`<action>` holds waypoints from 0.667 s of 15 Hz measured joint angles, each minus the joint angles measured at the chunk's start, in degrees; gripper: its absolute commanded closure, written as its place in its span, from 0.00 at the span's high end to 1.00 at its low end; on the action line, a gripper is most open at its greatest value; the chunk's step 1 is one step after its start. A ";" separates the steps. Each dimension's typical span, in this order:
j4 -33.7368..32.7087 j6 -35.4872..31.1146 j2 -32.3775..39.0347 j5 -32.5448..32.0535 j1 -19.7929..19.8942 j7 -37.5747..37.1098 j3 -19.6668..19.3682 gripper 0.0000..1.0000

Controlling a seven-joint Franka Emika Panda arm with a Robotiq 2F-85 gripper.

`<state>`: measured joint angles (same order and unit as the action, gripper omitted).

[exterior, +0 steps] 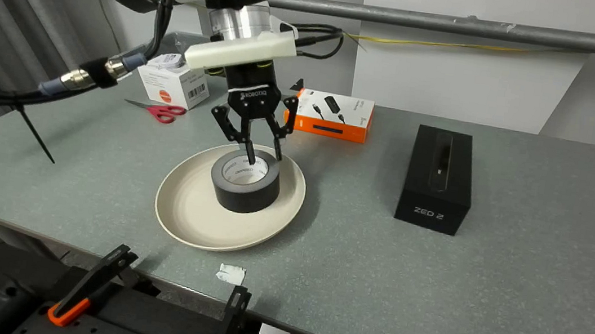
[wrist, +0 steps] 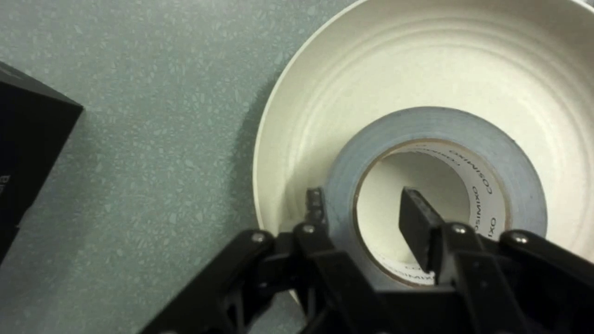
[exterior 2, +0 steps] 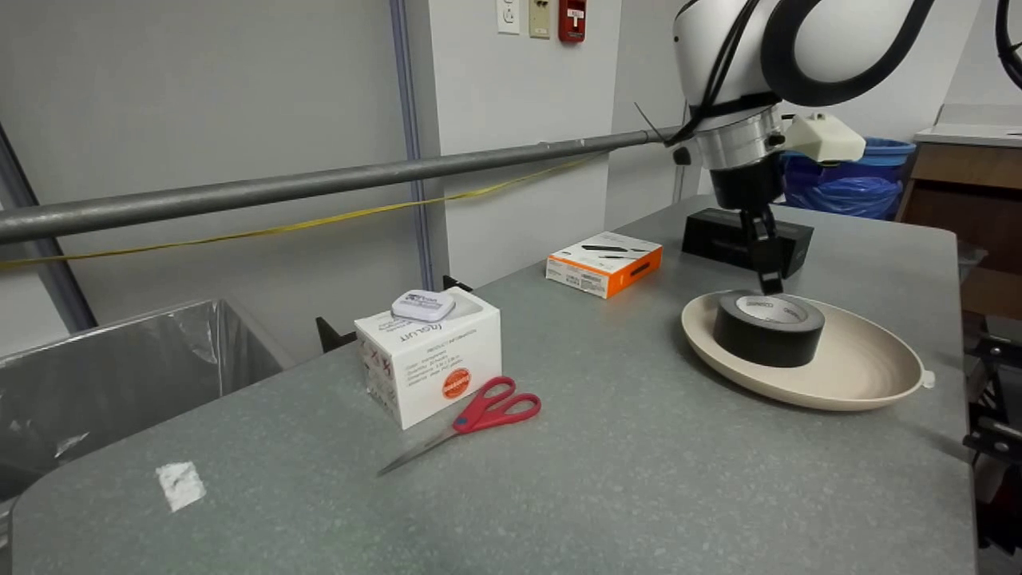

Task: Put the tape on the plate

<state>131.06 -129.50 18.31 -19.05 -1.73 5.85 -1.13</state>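
The tape (exterior: 245, 200) is a black ring-shaped roll with a hollow centre. It lies flat on the cream-white plate (exterior: 184, 210), toward one side of it. In an exterior view the tape (exterior 2: 766, 343) and plate (exterior 2: 874, 371) also show. My gripper (exterior: 265, 160) points down at the tape, fingers apart. In the wrist view the gripper (wrist: 362, 191) has one finger over the hollow of the tape (wrist: 427, 123) and one beyond its outer edge, over the plate (wrist: 390, 79). Neither finger visibly presses on the tape wall. The fingertips (exterior 2: 770, 286) are about level with the tape's top.
A black box (exterior: 435, 181) stands apart from the plate; its corner shows in the wrist view (wrist: 32, 134). An orange-white box (exterior: 332, 115) is behind the gripper. A white box (exterior 2: 431, 359) and red-handled scissors (exterior 2: 487, 411) lie farther along the table. A pipe (exterior: 462, 25) runs along the wall.
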 measured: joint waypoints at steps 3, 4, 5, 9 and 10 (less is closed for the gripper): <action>-0.20 0.00 -0.03 0.00 -0.10 0.00 0.00 0.99; -0.25 0.00 -0.06 0.00 -0.14 0.00 0.00 1.00; -0.31 0.01 -0.11 0.00 -0.17 0.00 0.00 1.00; -0.91 0.55 -0.20 0.00 -0.30 0.03 0.15 1.00; -1.08 0.94 -0.21 0.00 -0.30 0.04 0.27 1.00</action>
<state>129.98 -128.55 18.10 -19.05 -2.03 5.88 -0.86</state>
